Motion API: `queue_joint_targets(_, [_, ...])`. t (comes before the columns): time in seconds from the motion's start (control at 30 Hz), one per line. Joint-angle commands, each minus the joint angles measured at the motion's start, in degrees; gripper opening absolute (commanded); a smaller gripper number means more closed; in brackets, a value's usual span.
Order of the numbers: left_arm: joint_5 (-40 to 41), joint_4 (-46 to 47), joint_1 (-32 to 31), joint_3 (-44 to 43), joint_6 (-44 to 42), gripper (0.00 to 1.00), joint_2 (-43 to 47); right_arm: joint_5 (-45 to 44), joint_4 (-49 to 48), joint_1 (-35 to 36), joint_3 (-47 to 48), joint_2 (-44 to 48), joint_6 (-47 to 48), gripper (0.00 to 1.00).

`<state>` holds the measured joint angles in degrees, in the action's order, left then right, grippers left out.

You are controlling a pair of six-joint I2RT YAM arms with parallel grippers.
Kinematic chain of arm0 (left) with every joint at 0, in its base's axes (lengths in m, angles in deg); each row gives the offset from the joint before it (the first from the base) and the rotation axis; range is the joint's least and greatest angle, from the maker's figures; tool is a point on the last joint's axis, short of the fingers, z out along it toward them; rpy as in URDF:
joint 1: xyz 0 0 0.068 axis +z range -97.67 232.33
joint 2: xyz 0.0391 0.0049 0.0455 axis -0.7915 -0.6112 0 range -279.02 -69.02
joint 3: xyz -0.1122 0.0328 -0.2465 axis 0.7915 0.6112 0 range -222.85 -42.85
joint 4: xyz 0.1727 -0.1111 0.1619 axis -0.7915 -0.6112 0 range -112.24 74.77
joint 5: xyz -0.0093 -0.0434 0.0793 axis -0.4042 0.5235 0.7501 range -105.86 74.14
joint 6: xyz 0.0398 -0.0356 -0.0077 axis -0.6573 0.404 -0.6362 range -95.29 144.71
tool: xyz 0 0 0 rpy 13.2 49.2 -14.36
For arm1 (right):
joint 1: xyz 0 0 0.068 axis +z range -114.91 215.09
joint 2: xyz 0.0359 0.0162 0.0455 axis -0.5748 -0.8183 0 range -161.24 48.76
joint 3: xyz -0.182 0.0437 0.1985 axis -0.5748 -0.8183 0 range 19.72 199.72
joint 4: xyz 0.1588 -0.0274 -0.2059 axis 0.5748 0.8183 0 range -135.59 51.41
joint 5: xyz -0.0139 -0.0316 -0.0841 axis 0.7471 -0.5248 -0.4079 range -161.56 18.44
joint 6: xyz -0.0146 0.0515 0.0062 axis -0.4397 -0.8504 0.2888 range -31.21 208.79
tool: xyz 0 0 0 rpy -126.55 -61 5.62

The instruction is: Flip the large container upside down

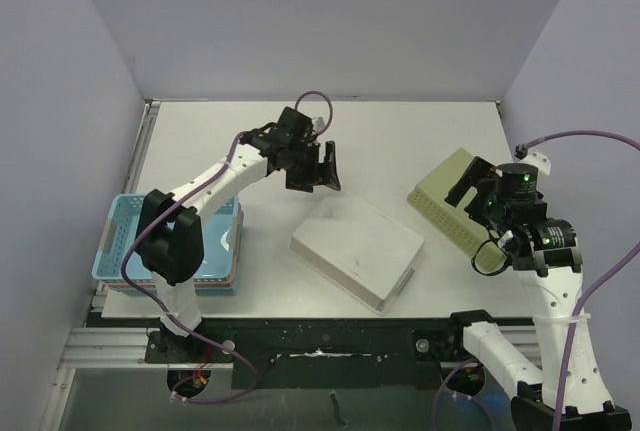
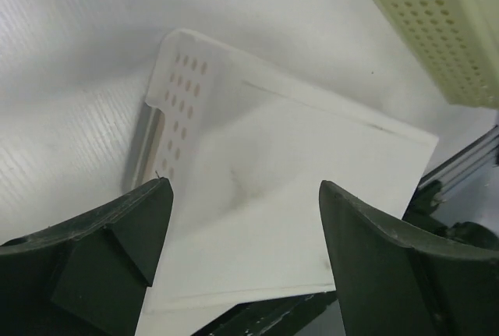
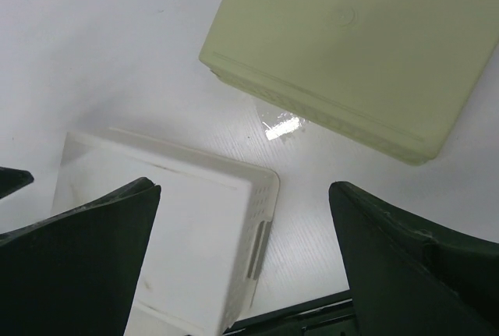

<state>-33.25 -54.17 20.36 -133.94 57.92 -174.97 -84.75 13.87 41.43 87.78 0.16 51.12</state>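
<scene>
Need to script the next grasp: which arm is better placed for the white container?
Left, probably: the left claw, open, hangs by the white container's far edge and frames it in its wrist view; the right claw sits by the green container.

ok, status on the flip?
Left gripper open, empty, near white container. Right gripper open, empty, by green container. White container lies base up, mid-table. Nothing on it.

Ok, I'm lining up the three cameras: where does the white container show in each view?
Top external: the white container lies at the centre of the picture.
Left wrist: it fills the middle.
Right wrist: it sits at the lower left.
Shared landmark: the pale green container, close by in all three.
</scene>
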Motion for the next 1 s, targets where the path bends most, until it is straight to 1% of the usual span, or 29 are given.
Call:
queue_joint_targets(0.0, [11.2, -3.5, -4.8, -7.2, -7.3, 0.76, 0.9, 1.4, -2.5, -0.3, -0.1, 0.1, 1.1, 0.96])
queue_joint_targets(0.03, [12.7, -3.9, -5.1, -8.2, -7.7, 0.77, 1.2, 1.8, -2.5, -0.2, 0.0, 0.0, 1.6, 0.96])
queue_joint_targets(0.07, [14.1, -4.2, -5.1, -9.2, -7.9, 0.77, 1.7, 3.4, -2.9, -0.1, 0.2, -0.2, 3.0, 0.99])
queue_joint_targets(0.13, [15.5, -5.0, -5.0, -11.6, -8.6, 0.77, 3.4, 7.2, -3.5, 0.6, 0.7, -1.6, 5.9, 0.98])
queue_joint_targets(0.23, [20.0, -7.7, -4.0, -15.4, -11.1, 0.78, 6.4, 9.9, -4.5, 5.1, 0.8, -3.8, 6.2, 0.98])
queue_joint_targets(0.3, [26.2, -12.3, -1.4, -18.5, -12.5, 0.82, 8.4, 8.8, -6.7, 11.9, -0.4, -5.0, 4.2, 0.98])
queue_joint_targets(0.33, [27.9, -14.7, 1.1, -19.8, -12.9, 0.84, 9.3, 7.4, -8.1, 16.7, -1.5, -5.7, 2.1, 0.98])
queue_joint_targets(0.4, [24.8, -18.0, 8.7, -20.9, -13.1, 0.85, 11.4, 2.6, -11.0, 28.3, -2.2, -10.3, -1.9, 0.98])
queue_joint_targets(0.43, [22.6, -19.2, 13.8, -20.7, -13.0, 0.85, 13.3, -2.2, -11.8, 36.2, -1.4, -13.4, -3.8, 0.98])
queue_joint_targets(0.5, [19.9, -19.1, 19.3, -17.7, -12.8, 0.86, 17.0, -6.1, -13.5, 44.4, 2.5, -21.7, -4.2, 0.98])
queue_joint_targets(0.53, [21.0, -18.7, 20.6, -15.4, -12.4, 0.88, 19.3, -6.2, -14.8, 46.8, 5.0, -26.0, -3.8, 0.98])
queue_joint_targets(0.6, [25.8, -19.2, 22.7, -11.9, -12.4, 0.88, 22.4, -4.2, -16.6, 49.5, 9.9, -34.0, -3.0, 0.98])
queue_joint_targets(0.67, [26.9, -20.5, 25.6, -9.2, -12.7, 0.88, 24.1, -1.1, -19.3, 51.7, 14.5, -41.1, -2.0, 0.98])
queue_joint_targets(0.73, [27.2, -20.6, 27.2, -6.0, -12.3, 0.88, 26.1, 1.5, -20.7, 53.5, 18.4, -46.5, -1.5, 0.98])
queue_joint_targets(0.8, [28.0, -20.6, 27.4, -3.1, -11.8, 0.88, 28.3, 4.5, -22.3, 54.5, 19.4, -50.4, -2.0, 0.98])
queue_joint_targets(0.87, [27.9, -21.1, 27.5, -1.3, -11.5, 0.88, 30.5, 8.5, -24.3, 55.3, 18.4, -53.1, -2.7, 0.98])
queue_joint_targets(0.97, [26.0, -20.7, 27.4, 2.5, -11.0, 0.88, 33.3, 10.4, -26.2, 56.9, 16.4, -55.3, -3.7, 0.98])
